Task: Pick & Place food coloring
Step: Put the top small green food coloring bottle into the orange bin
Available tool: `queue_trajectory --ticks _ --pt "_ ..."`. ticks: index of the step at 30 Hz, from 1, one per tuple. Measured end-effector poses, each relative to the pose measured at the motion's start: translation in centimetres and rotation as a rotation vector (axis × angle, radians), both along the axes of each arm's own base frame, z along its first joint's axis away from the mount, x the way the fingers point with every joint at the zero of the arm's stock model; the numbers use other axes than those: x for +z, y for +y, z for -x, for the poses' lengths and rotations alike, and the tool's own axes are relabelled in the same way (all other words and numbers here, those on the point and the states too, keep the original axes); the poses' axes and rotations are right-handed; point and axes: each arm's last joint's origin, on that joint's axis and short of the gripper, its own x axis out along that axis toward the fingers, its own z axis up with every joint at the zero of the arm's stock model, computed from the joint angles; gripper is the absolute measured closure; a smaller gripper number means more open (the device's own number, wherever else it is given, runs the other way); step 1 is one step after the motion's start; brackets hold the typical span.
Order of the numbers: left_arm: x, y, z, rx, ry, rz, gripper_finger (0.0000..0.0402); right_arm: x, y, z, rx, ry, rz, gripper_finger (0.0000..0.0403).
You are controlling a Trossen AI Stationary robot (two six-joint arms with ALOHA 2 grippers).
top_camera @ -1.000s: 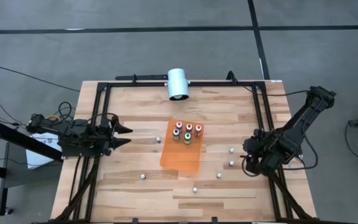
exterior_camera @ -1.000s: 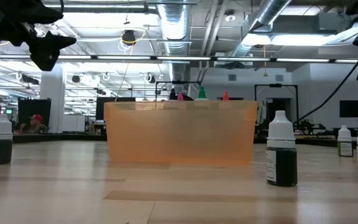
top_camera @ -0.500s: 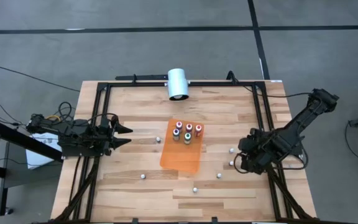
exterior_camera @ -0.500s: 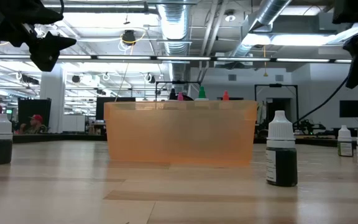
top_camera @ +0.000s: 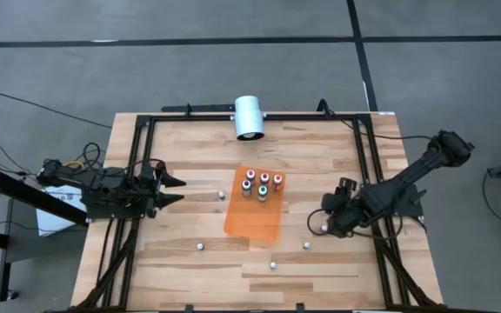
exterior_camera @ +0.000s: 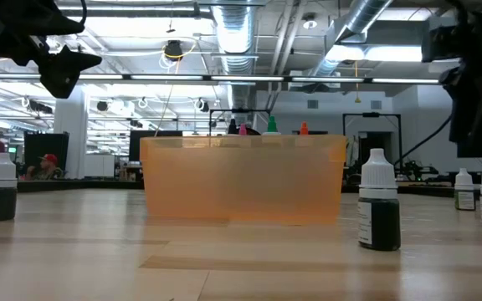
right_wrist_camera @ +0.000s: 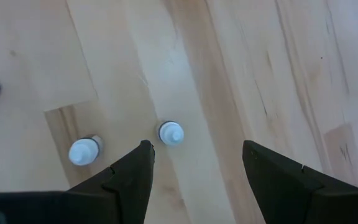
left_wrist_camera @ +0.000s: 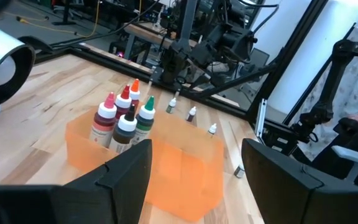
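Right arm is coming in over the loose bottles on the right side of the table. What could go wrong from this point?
The right gripper hangs open above two white-capped bottles that stand close together; coming down on one, a finger could tip the other. Neither bottle is centred between the fingers, so a straight descent might clip a cap. Later, the orange tray already holds five bottles clustered at one end, and a placement there could knock them.

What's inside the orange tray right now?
Five food coloring bottles stand at the far end of the orange tray; the rest looks bare. Its translucent wall hides their bases in the low view.
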Motion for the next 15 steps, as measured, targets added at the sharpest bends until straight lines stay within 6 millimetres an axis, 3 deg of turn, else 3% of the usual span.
queue_trajectory --ticks 15 --pt "-0.21 -0.01 0.01 -0.005 0.021 -0.006 0.0161 -0.17 0.22 -0.17 -0.005 0.015 -0.050 0.0171"
